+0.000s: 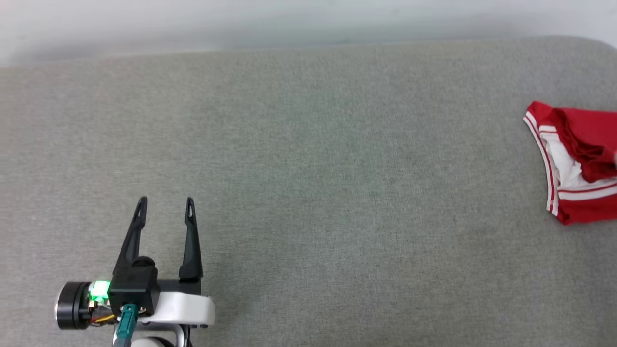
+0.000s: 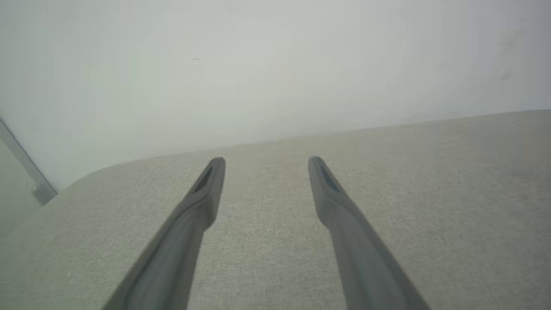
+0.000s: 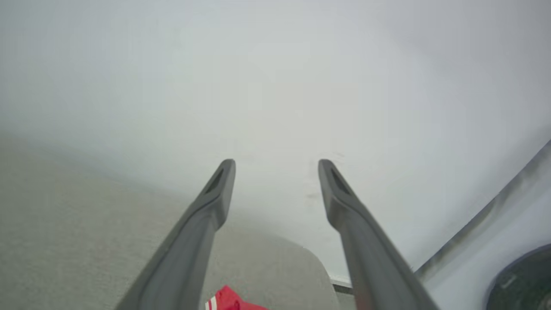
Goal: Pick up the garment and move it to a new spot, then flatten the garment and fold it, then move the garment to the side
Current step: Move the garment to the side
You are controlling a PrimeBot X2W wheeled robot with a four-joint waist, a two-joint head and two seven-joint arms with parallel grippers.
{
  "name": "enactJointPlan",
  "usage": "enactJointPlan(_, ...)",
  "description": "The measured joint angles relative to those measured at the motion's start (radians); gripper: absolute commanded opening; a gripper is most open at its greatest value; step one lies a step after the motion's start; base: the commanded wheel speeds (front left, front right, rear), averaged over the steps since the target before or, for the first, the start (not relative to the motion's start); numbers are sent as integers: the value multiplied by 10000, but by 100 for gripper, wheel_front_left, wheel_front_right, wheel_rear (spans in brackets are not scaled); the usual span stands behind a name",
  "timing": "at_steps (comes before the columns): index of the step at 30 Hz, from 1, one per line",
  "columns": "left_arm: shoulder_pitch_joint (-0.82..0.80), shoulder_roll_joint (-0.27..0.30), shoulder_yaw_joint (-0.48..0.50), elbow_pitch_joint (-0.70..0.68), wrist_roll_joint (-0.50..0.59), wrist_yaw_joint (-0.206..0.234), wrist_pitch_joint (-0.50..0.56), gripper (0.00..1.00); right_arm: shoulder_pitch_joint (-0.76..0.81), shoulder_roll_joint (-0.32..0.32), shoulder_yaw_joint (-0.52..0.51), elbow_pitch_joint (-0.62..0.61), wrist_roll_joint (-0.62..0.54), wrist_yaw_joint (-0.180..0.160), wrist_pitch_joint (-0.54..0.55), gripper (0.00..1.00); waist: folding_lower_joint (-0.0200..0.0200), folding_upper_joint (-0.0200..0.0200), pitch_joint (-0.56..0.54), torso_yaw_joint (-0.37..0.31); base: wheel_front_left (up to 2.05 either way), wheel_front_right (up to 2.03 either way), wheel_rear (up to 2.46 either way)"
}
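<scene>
Black slot-tipped jaws; black wrist block [image 1: 135, 285], green light [image 1: 100, 290], teal plug [image 1: 127, 322], white forearm shell [image 1: 187, 308]

Soft, even, diffuse light, bright without glare; the left claw [image 1: 166, 200] throws hardly any shadow on the grey worktop [image 1: 337, 168]; the head view is sharp; both wrist views are hazy and washed-out; the right claw [image 3: 276, 163] smears low down; the wall [image 3: 275, 64] is soft and featureless

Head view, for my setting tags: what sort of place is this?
Probably an indoor garment-folding station: a broad grey fabric-covered surface against a plain pale wall, with a red-and-white garment bunched near its right end.
</scene>
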Motion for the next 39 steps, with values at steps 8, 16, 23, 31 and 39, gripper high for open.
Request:
enactJointPlan(8,442,-79,171,238,-58,-125,0,100,1411,1806,633,-1080,-167,2,-1434,100,-1,0,-874,326,0,0,0)
enactJointPlan(16,709,-192,213,431,-56,-238,0,100,3301,3007,1095,-1476,-167,2,-1768,100,-1,0,-1427,564,0,0,0)
enactJointPlan(23,952,-278,244,545,-44,-330,0,100,4567,3553,748,-1569,-117,2,-1939,100,-1,0,-1775,594,0,0,0)
enactJointPlan(31,1397,-385,314,627,-142,-560,0,100,6195,4009,163,-2245,-194,0,-1833,100,0,0,-2267,516,0,0,0)
enactJointPlan(39,1534,-454,382,717,-178,-790,0,100,6948,4207,297,-2497,-332,0,-1824,100,0,0,-2461,513,0,0,0)
